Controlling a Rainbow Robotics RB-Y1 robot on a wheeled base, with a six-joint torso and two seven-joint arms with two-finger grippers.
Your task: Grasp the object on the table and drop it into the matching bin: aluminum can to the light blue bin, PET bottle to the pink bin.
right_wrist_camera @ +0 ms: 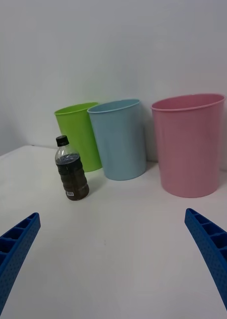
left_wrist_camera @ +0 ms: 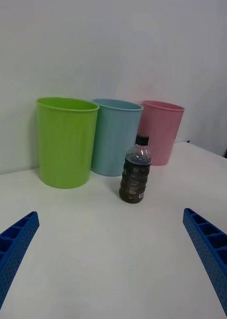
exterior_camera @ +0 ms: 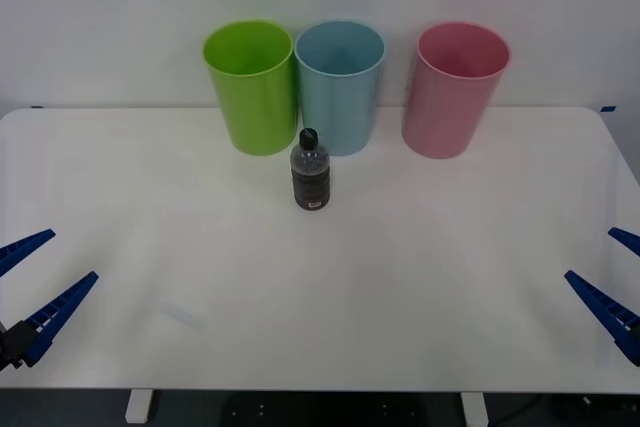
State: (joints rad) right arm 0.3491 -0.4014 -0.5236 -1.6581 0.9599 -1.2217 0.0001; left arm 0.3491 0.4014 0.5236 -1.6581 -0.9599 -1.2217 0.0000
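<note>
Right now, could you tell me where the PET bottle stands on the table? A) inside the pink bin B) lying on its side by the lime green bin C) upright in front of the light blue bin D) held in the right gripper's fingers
C: the PET bottle stands upright on the table just in front of the light blue bin, with both grippers open and apart from it.

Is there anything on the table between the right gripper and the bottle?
No. In the front view, only bare white table lies between the open right gripper and the upright PET bottle.
</note>
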